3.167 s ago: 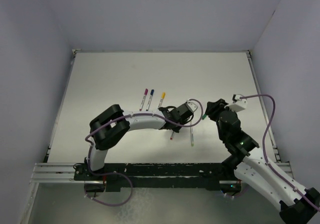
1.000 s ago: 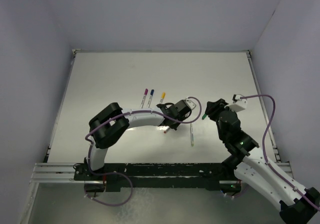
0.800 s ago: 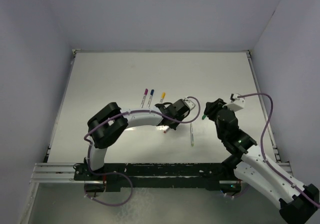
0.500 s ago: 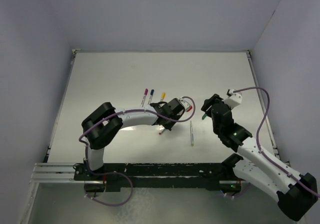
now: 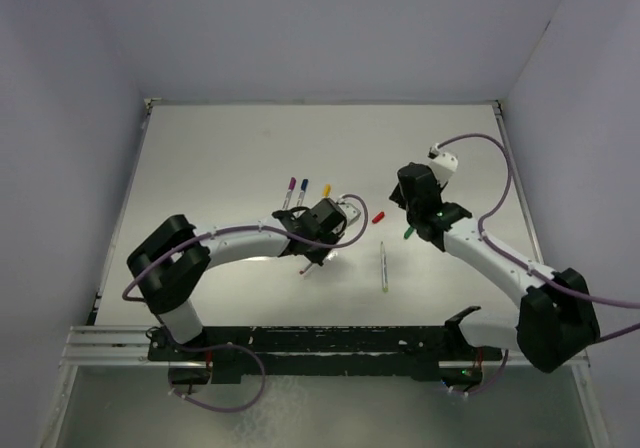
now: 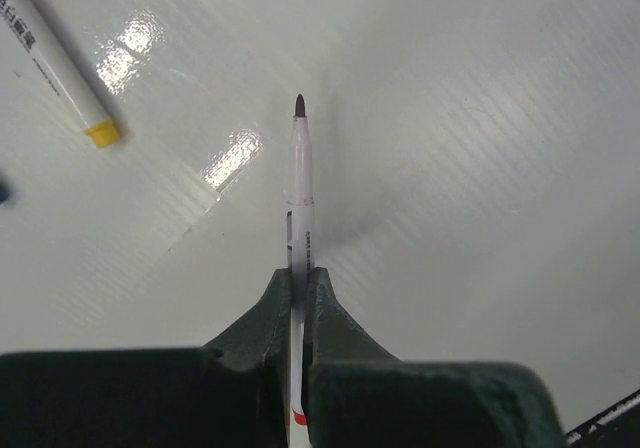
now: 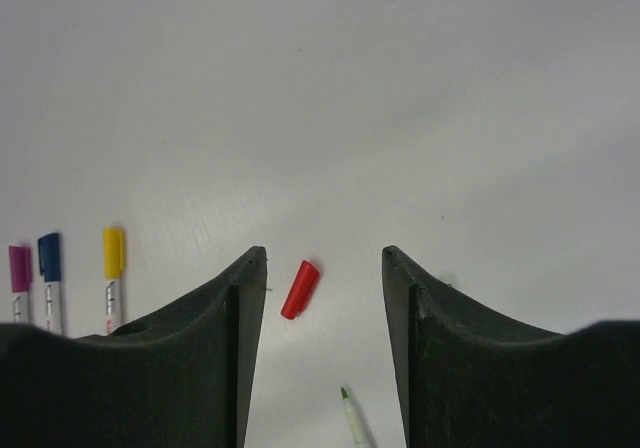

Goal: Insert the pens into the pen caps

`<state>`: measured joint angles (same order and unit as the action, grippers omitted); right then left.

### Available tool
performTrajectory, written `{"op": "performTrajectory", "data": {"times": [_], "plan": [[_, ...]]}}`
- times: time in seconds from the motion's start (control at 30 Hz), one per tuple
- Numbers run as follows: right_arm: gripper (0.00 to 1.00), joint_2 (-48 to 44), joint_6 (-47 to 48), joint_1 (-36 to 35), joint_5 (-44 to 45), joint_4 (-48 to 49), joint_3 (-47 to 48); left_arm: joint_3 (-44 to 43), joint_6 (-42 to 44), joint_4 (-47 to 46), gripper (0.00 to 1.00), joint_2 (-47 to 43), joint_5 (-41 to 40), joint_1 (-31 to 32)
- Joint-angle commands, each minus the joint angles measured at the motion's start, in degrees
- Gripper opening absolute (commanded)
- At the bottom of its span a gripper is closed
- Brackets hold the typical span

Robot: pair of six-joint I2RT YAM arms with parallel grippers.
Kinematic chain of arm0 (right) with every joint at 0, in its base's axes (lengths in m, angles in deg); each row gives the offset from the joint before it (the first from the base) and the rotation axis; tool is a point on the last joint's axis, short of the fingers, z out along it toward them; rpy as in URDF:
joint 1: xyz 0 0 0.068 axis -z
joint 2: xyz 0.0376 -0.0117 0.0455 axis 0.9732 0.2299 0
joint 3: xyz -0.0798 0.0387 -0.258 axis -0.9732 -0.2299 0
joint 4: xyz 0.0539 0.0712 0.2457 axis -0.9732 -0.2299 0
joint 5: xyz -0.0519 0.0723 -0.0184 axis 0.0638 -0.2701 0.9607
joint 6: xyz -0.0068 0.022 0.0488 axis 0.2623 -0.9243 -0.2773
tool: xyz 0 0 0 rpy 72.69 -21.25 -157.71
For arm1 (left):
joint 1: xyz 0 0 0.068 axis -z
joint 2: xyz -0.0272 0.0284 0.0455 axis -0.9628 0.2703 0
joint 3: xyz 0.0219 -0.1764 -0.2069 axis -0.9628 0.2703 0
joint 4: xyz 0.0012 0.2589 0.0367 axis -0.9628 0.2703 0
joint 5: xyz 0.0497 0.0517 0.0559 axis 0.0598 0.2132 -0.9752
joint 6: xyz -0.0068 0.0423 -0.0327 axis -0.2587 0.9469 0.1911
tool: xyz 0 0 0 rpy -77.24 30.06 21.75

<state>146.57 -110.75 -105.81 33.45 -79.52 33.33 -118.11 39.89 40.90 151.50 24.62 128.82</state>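
My left gripper (image 5: 313, 250) is shut on a silver-grey pen (image 6: 298, 168) and holds it over the table, its dark red tip (image 5: 304, 272) pointing away from the fingers; in the left wrist view (image 6: 298, 278) the pen runs straight out between the jaws. My right gripper (image 5: 398, 200) is open and empty. In the right wrist view (image 7: 322, 255) a red cap (image 7: 300, 289) lies on the table just ahead, between the fingers; it also shows in the top view (image 5: 378, 218). A green cap (image 5: 408, 233) lies beside the right arm. An uncapped green-tipped pen (image 5: 383, 266) lies nearby, its tip (image 7: 352, 413) visible.
Three capped pens lie side by side left of centre, with purple (image 5: 290, 193), blue (image 5: 302, 192) and yellow (image 5: 324, 195) caps. They show at the left of the right wrist view (image 7: 48, 258). The yellow-capped one (image 6: 60, 68) lies beyond the held pen. Walls enclose the table.
The right arm swung forward and left; its gripper is still open and the green cap still lies on the table. The left gripper moved left with its pen, uncovering the red cap.
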Motion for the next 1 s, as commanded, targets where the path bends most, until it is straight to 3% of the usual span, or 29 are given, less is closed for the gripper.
{"op": "performTrajectory", "data": {"times": [0.0, 0.27, 0.97], "plan": [[0.51, 6.7, -0.9, 1.1, -7.6, -2.2, 4.1, 3.3, -0.1, -6.0, 0.00, -8.8, 0.9, -0.1], [0.50, 17.1, -0.7, 1.0, -12.5, -0.7, 5.7, 8.3, 0.6, -11.0, 0.00, -17.3, 0.1, -1.3], [0.44, 29.5, -2.1, -1.5, -11.8, -0.9, 11.7, 10.6, 0.8, -12.7, 0.00, -17.2, 1.6, -3.6]]}}
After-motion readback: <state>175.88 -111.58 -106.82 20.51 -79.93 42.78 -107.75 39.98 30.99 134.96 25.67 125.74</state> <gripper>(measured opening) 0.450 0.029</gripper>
